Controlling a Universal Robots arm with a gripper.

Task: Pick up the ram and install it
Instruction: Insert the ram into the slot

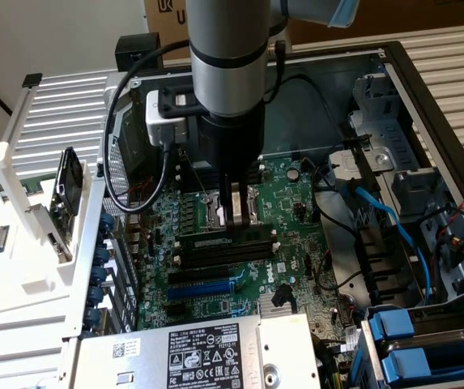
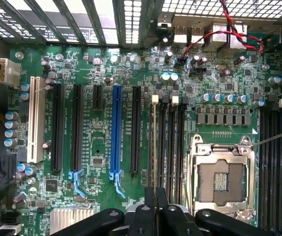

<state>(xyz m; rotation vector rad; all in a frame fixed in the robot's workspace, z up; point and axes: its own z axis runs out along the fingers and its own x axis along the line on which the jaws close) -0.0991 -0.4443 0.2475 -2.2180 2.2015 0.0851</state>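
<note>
End effector [image 1: 236,220] nearly closed, tight on upright ram [image 2: 154,147], down at motherboard [image 1: 207,312].

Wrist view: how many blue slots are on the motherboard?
1: the long blue slot, between a short black slot and a long black slot. Others may be hidden.

Uneven light leaves the rack [image 1: 29,284] at 9 o'clock brightest, the arm [image 1: 227,65] shades the board [image 1: 296,203], the grille [image 2: 133,22] glares.
</note>
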